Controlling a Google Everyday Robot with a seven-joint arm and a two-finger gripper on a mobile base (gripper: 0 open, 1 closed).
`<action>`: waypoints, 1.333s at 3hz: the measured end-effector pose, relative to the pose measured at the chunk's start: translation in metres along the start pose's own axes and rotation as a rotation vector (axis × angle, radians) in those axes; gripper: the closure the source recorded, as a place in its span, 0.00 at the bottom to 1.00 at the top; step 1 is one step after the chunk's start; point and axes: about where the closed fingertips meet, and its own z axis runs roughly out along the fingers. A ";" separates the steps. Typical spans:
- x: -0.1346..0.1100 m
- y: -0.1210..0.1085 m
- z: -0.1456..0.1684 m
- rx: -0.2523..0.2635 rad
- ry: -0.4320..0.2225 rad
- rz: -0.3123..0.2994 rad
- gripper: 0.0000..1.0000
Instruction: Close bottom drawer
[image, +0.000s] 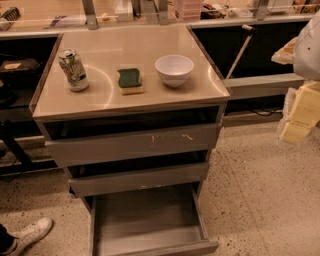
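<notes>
The bottom drawer (148, 218) of the grey-brown cabinet is pulled far out toward me. Its shallow flat box is empty and its slim front panel (161, 248) sits at the lower edge of the view. Above it are the middle drawer front (140, 179) and the tall top drawer front (132, 143) with pale scratch marks, each standing slightly out from the cabinet. My gripper (299, 114), pale yellow under the white arm (307, 45), hangs at the far right edge. It is well to the right of the cabinet, higher than the cabinet top, and touches nothing.
On the cabinet top (100, 97) stand a drink can (73, 69), a green sponge (130, 80) and a white bowl (174, 70). A person's white shoe (30, 232) is at the lower left. Speckled floor (260, 200) lies right of the cabinet. Dark shelving runs behind.
</notes>
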 end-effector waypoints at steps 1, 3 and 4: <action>0.000 0.000 0.000 0.000 0.000 0.000 0.00; 0.000 0.000 0.000 0.000 0.000 0.000 0.42; 0.000 0.000 0.000 0.000 0.000 0.000 0.65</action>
